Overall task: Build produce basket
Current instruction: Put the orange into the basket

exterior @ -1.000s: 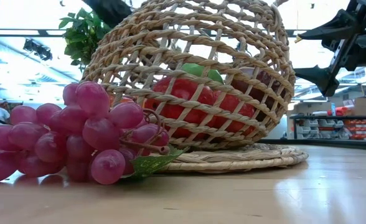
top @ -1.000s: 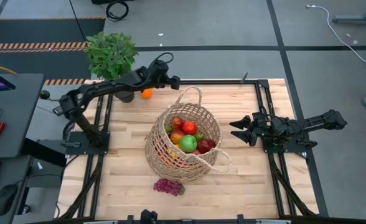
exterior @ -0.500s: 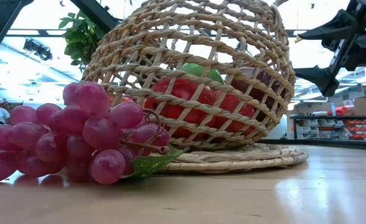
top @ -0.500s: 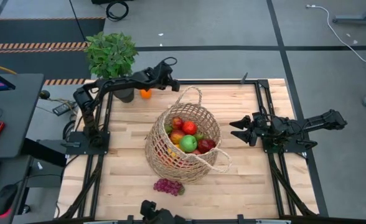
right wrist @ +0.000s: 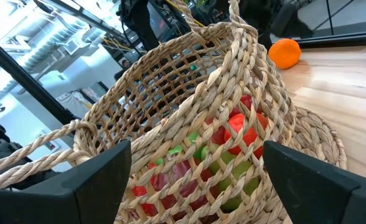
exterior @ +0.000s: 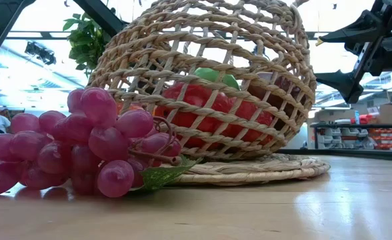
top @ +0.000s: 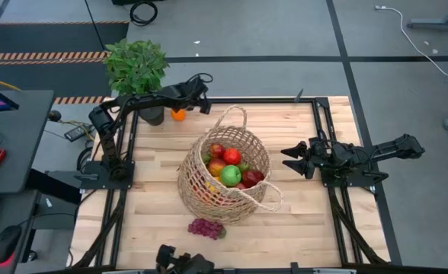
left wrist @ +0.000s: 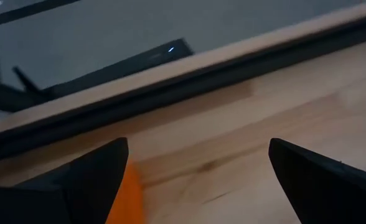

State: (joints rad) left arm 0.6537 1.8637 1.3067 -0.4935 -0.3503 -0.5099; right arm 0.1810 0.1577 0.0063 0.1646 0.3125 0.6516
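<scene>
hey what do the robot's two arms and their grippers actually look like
Both arms are dark, nearly black, built of slim jointed segments with cables looped along them. The left gripper and right gripper each end in two black, wedge-shaped fingers tapering to points. No coloured markings or labels are visible on them.

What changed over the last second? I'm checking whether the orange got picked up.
The left pincer pulled back toward the orange, open, not gripping it. The orange, basket, grapes and open right pincer stayed put.
</scene>
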